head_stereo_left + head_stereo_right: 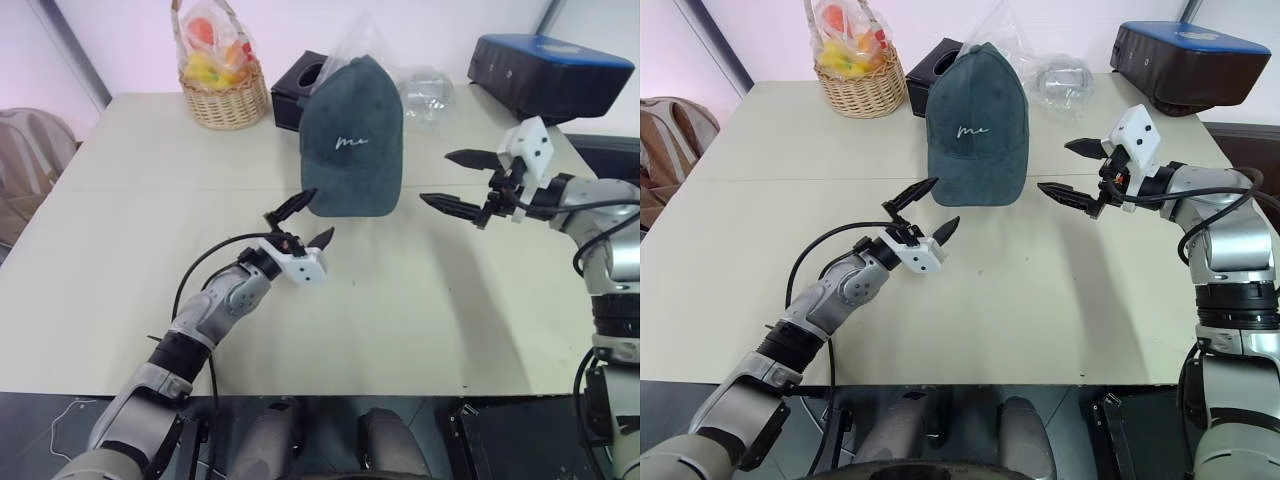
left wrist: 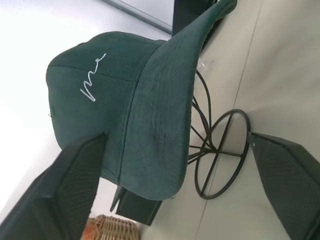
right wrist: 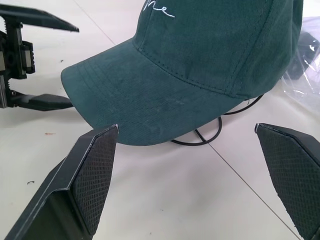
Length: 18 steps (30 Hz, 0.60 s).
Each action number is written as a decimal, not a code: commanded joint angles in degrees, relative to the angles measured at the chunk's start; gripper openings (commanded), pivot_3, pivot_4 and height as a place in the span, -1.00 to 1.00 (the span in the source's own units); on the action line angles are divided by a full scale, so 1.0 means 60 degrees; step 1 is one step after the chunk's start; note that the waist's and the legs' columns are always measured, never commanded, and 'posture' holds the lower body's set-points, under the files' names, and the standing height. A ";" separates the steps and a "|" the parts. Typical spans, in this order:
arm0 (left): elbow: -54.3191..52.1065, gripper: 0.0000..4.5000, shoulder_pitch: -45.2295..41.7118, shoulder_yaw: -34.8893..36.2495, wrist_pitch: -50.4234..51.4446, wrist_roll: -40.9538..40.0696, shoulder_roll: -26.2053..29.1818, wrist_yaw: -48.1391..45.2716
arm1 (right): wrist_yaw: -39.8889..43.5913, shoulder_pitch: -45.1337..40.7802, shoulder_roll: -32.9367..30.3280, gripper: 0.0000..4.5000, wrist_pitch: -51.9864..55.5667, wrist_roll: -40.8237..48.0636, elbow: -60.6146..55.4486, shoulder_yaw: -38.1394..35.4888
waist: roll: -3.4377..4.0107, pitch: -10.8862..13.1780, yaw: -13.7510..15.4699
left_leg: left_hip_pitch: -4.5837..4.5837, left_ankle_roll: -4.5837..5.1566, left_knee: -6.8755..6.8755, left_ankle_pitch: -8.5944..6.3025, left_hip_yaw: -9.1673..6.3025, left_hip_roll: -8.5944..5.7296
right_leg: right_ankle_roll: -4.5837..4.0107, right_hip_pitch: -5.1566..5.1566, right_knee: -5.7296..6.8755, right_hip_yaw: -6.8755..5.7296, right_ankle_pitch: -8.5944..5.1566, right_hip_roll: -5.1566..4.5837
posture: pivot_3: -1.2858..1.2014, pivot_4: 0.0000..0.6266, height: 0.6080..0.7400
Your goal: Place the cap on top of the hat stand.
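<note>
Cap sits atop the hat stand, mid-table, brim toward the robot; wire ring base shows beneath the brim. Left claw spread open just short of the brim, holding nothing. Right claw open too, empty, off the cap's right side. Wicker fruit basket and black tissue box behind.

The teal-grey cap sits upright atop the black wire hat stand.
</note>
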 commanded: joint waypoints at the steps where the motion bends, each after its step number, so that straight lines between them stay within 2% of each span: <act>1: -0.0352 0.98 0.0100 0.0122 -0.0150 -0.0455 0.0095 -0.0395 | 0.0011 -0.0255 -0.0218 1.00 -0.0106 0.0041 -0.0167 -0.0320 | 0.0000 0.0000 0.0000 | 0.0000 0.0000 0.0000 0.0000 0.0000 0.0000 | 0.0000 0.0000 0.0000 0.0000 0.0000 0.0000 | 0.03 -0.52 1.00; 4: -0.0642 0.98 0.0381 0.0218 -0.0058 -0.1051 0.0205 -0.1099 | 0.0056 -0.0248 -0.0270 1.00 -0.0100 0.0041 -0.0137 -0.0333 | 0.0000 0.0000 -0.0005 | 0.0000 -0.0001 0.0000 0.0000 0.0000 0.0000 | 0.0000 -0.0001 0.0000 0.0000 0.0000 0.0000 | 0.03 -0.52 1.00; 9: -0.1972 0.98 0.1224 0.0684 0.0789 -0.2912 0.0732 -0.3105 | 0.0126 -0.0224 -0.0366 1.00 -0.0123 0.0013 -0.0050 -0.0343 | 0.0002 0.0000 -0.0026 | 0.0000 0.0000 -0.0006 0.0000 -0.0001 0.0005 | -0.0002 -0.0008 0.0000 0.0003 -0.0001 0.0001 | 0.03 -0.52 1.00; 14: -0.3652 0.98 0.2027 0.1867 0.2092 -0.4761 0.1336 -0.4330 | 0.0187 -0.0221 -0.0433 1.00 -0.0180 0.0004 0.0096 -0.0330 | 0.0003 -0.0001 -0.0026 | 0.0001 0.0013 -0.0005 -0.0008 -0.0002 0.0005 | -0.0003 -0.0006 -0.0002 0.0012 -0.0001 -0.0002 | 0.03 -0.52 1.00; 18: -0.4790 0.98 0.1997 0.3377 0.4352 -0.6465 0.1782 -0.4975 | 0.0380 -0.0348 -0.0588 1.00 -0.0259 -0.0037 0.0388 -0.0329 | 0.0001 0.0000 -0.0006 | 0.0000 0.0031 -0.0002 -0.0019 -0.0006 0.0006 | -0.0003 -0.0005 -0.0005 0.0009 -0.0002 -0.0002 | 0.03 -0.52 1.00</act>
